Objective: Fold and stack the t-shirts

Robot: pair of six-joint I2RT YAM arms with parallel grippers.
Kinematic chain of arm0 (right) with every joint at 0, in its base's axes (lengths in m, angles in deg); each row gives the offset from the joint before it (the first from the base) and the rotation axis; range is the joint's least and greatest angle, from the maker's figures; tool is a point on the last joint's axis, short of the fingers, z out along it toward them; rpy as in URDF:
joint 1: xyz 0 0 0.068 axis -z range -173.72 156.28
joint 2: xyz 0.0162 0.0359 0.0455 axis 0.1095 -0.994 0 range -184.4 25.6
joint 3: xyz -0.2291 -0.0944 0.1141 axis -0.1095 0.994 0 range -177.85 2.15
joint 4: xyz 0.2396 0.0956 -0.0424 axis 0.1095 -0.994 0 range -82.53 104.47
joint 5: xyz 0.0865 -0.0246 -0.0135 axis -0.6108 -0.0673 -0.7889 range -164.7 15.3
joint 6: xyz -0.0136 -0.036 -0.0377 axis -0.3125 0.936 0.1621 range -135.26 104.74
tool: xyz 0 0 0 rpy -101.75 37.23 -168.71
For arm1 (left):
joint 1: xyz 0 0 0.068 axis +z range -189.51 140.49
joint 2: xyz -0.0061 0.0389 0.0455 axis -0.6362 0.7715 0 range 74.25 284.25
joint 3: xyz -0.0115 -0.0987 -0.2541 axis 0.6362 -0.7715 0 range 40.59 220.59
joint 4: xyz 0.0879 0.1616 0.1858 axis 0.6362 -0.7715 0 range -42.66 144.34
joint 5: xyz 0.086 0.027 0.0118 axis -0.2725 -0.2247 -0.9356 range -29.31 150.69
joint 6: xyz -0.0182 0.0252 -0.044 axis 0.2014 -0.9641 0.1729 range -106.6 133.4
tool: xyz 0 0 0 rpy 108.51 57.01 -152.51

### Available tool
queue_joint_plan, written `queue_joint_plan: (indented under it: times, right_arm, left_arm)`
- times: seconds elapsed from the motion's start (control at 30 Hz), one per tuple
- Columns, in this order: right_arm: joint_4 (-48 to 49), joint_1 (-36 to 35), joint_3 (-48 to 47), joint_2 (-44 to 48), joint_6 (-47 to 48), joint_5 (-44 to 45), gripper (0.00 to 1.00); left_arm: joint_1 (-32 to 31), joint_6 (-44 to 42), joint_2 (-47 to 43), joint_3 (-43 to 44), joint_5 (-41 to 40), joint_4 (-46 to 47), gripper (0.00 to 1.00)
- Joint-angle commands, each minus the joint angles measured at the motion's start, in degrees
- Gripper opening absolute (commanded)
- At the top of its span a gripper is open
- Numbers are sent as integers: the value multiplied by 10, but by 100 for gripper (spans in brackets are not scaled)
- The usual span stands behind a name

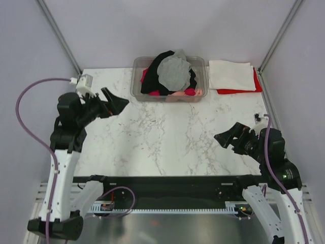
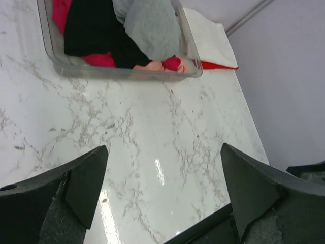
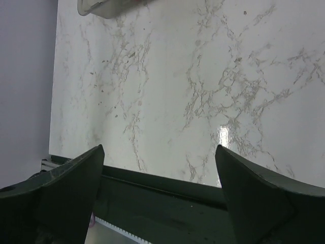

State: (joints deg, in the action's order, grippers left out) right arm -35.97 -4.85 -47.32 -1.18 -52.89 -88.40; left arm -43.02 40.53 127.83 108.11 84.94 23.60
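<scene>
A heather grey t-shirt (image 1: 173, 69) lies crumpled on top of black (image 1: 156, 76), red and pink shirts in a clear plastic tub (image 1: 137, 81) at the back centre. The left wrist view shows the grey shirt (image 2: 150, 25) and black shirt (image 2: 91, 28) in the tub (image 2: 122, 73). A folded white t-shirt (image 1: 231, 75) lies on a folded red one (image 1: 258, 81) at the back right. My left gripper (image 1: 116, 104) is open and empty above the table's left side. My right gripper (image 1: 227, 139) is open and empty at the right front.
The marble table (image 1: 167, 132) has a black front rail (image 1: 167, 180). Grey walls and metal posts (image 1: 58, 33) stand close on both sides. A purple cable (image 1: 23, 101) loops off the left arm.
</scene>
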Motion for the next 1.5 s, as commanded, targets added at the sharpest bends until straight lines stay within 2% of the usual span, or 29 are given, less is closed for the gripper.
queue_joint_plan:
  times: [0.0, 0.17, 0.3, 0.43, 0.5, 0.57, 0.6, 0.67, 0.7, 0.9, 1.07, 1.1, 1.17, 1.2, 1.27, 1.3, 1.37, 1.4, 1.47]
  right_arm:
    - [-61, -3, -44, -4, 11, 0, 98]
    - [-30, -2, -89, -57, 19, -41, 98]
    - [9, -2, -155, -146, 36, -36, 98]
    - [55, -17, -246, -299, 53, 11, 98]
    - [70, -60, -316, -400, 65, 81, 98]
    - [80, -91, -366, -472, 94, 113, 98]
    - [101, -92, -408, -537, 102, 123, 98]
    - [125, -92, -446, -599, 111, 129, 98]
    - [139, -93, -492, -661, 116, 133, 98]
    - [144, -97, -685, -899, 133, 133, 98]
    - [148, -109, -815, -1023, 148, 150, 93]
    - [149, -109, -826, -1049, 150, 153, 88]
    - [154, -109, -849, -1066, 153, 167, 84]
    - [155, -109, -853, -1075, 156, 171, 69]
    - [161, -108, -845, -1073, 159, 176, 55]
    - [167, -108, -842, -1066, 160, 178, 39]
    - [170, -109, -833, -1054, 160, 176, 24]
    - [170, -108, -831, -1037, 159, 181, 13]
    - [167, -110, -823, -1015, 159, 184, 10]
  left_arm:
    - [3, -39, -76, -99, 32, -12, 100]
    - [1, -65, -215, -163, 12, -47, 100]
    - [1, -74, -266, -189, -64, -70, 99]
    - [1, -40, -301, -215, -114, -76, 100]
    - [1, -40, -305, -217, -117, -74, 100]
    - [1, -32, -310, -229, -137, -68, 100]
    - [1, -30, -312, -231, -167, -69, 99]
    - [2, -21, -314, -234, -185, -74, 98]
    - [2, -20, -316, -235, -186, -75, 98]
    - [2, -19, -319, -238, -172, -72, 98]
    - [2, -18, -334, -239, -170, -71, 97]
    - [2, -18, -335, -239, -171, -71, 97]
    - [2, -18, -336, -240, -170, -71, 97]
    - [2, -19, -336, -239, -168, -71, 97]
    - [2, -19, -336, -239, -169, -71, 97]
    - [2, -19, -337, -240, -169, -71, 97]
    - [3, -20, -339, -241, -169, -71, 97]
    - [3, -19, -339, -241, -170, -71, 96]
    - [3, -19, -339, -241, -170, -71, 96]
